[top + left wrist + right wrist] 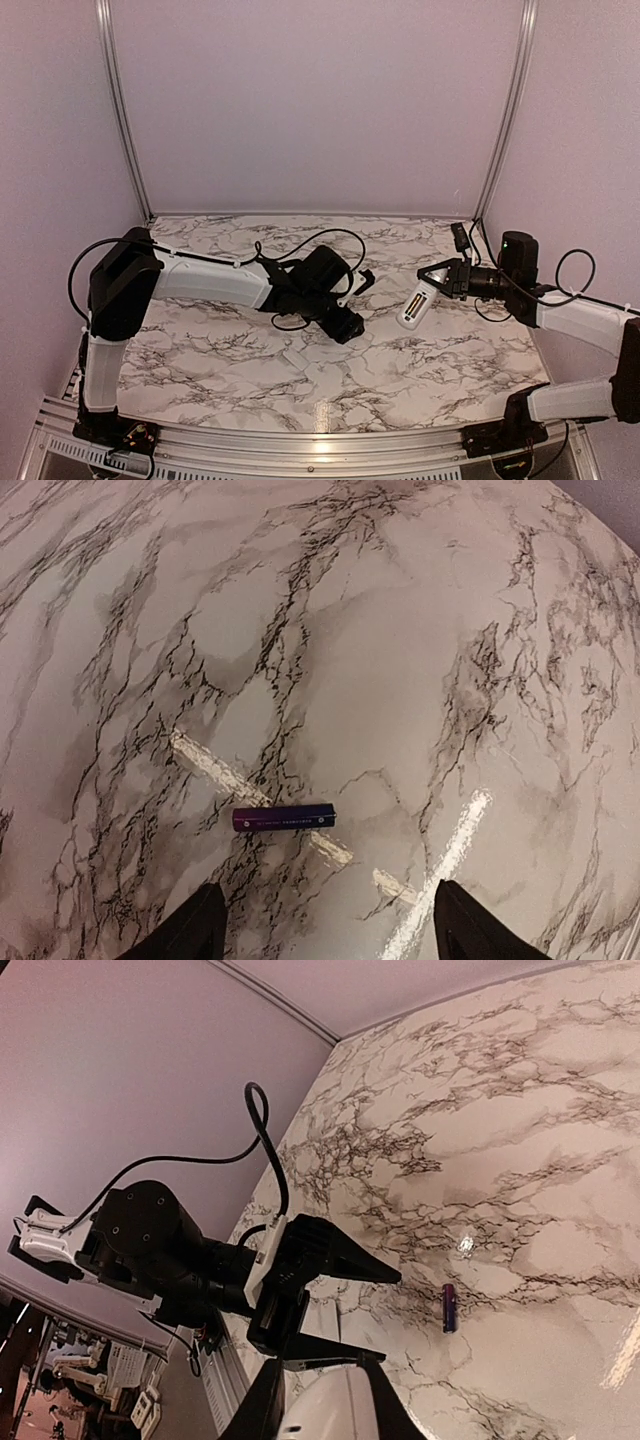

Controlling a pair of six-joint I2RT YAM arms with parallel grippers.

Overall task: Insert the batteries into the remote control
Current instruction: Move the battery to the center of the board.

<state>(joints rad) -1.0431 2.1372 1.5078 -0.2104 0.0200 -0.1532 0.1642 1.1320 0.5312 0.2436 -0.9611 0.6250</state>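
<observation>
A slim dark purple battery lies flat on the marble table, a short way ahead of my left gripper. The left gripper is open, its two black fingertips wide apart with nothing between them. In the right wrist view the same battery lies just right of the left gripper. My right gripper is shut on one end of the white remote control and holds it tilted above the table's right side. An orange-gold patch shows on the remote's upper face. From the right wrist only the remote's white end shows.
A small dark camera sits on my right wrist by a cable. Pale walls with metal corner posts close in the marble table on three sides. A metal rail runs along the near edge.
</observation>
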